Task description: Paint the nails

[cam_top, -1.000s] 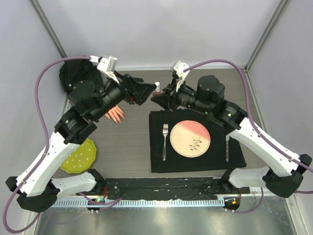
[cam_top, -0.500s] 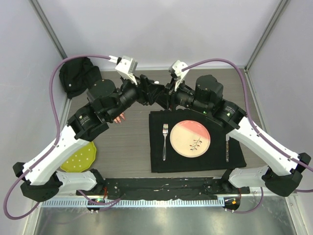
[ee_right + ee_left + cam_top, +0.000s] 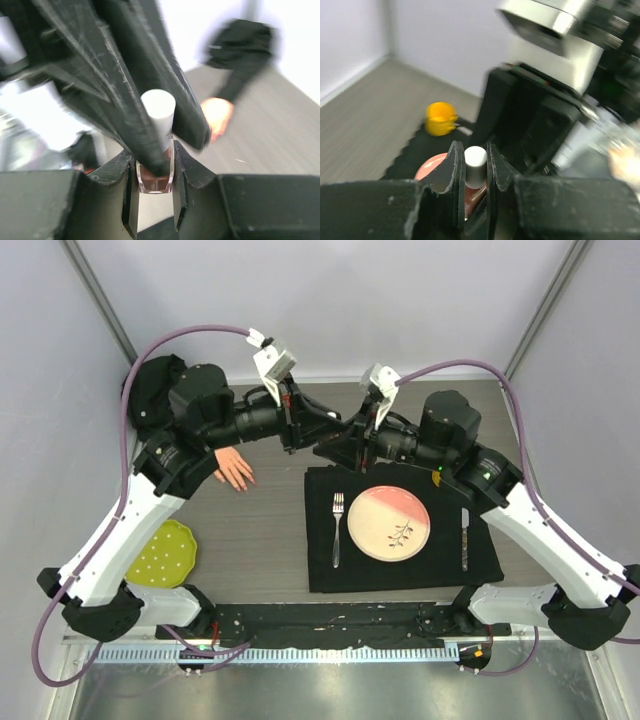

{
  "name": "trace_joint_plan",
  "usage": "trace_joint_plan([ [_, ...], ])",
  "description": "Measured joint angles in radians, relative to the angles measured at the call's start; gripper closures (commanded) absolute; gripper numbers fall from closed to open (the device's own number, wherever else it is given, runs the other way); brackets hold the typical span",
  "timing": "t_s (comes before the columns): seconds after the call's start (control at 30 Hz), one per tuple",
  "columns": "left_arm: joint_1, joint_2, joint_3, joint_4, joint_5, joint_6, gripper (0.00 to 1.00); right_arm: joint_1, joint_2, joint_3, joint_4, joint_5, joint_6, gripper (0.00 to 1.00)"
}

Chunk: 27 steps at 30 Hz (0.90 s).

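Left gripper [image 3: 474,151] closed onto cap [image 3: 475,159]; right gripper [image 3: 155,172] grips bottle [image 3: 155,181]; nails [image 3: 244,481] point nearward

From above, the left arm [image 3: 185,455] hid the hand's [image 3: 237,470] wrist, the nails [image 3: 245,482] were too small to judge, and where it met the right arm [image 3: 500,490] the bottle [image 3: 156,177] was hidden.

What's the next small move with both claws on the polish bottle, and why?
Probably twist the left claw to unscrew the white cap while the right claw holds the bottle steady. Each claw looks shut on its part, the cap is still seated, and the nails can't be painted until it comes off.
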Motion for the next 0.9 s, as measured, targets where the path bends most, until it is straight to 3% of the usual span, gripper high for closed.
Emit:
trace_joint_plan([
  [0.1,0.068,0.012,-0.033,0.109,0.403,-0.04,1.0,-0.008,-0.035,-0.019,0.026,-0.206,0.064,0.99],
  [0.23,0.066,0.008,-0.164,0.565,0.783,-0.337,1.0,0.006,-0.075,-0.106,0.232,-0.517,0.219,0.99],
  [0.33,0.038,0.058,-0.171,0.792,0.945,-0.538,1.0,0.024,-0.066,-0.124,0.327,-0.674,0.274,0.99],
  [0.47,0.032,0.088,-0.171,0.958,1.03,-0.683,0.97,0.024,-0.053,-0.121,0.304,-0.73,0.247,0.99],
  [0.5,0.032,0.093,-0.172,0.982,1.039,-0.702,0.68,0.024,-0.053,-0.118,0.287,-0.73,0.235,0.99],
  [0.57,0.037,0.093,-0.18,1.014,1.039,-0.723,0.43,0.024,-0.053,-0.107,0.25,-0.717,0.208,0.99],
  [0.6,0.043,0.09,-0.182,1.016,1.04,-0.726,0.18,0.025,-0.053,-0.1,0.232,-0.707,0.202,0.99],
  [0.7,0.077,0.038,-0.193,0.961,1.045,-0.705,0.02,0.016,-0.052,-0.076,0.137,-0.633,0.15,0.99],
  [0.77,0.103,-0.005,-0.195,0.858,1.008,-0.592,0.0,0.022,-0.04,-0.046,0.1,-0.584,0.114,0.99],
  [0.9,0.122,-0.082,-0.158,0.499,0.863,-0.314,0.0,0.031,-0.037,-0.006,0.029,-0.479,0.054,0.99],
])
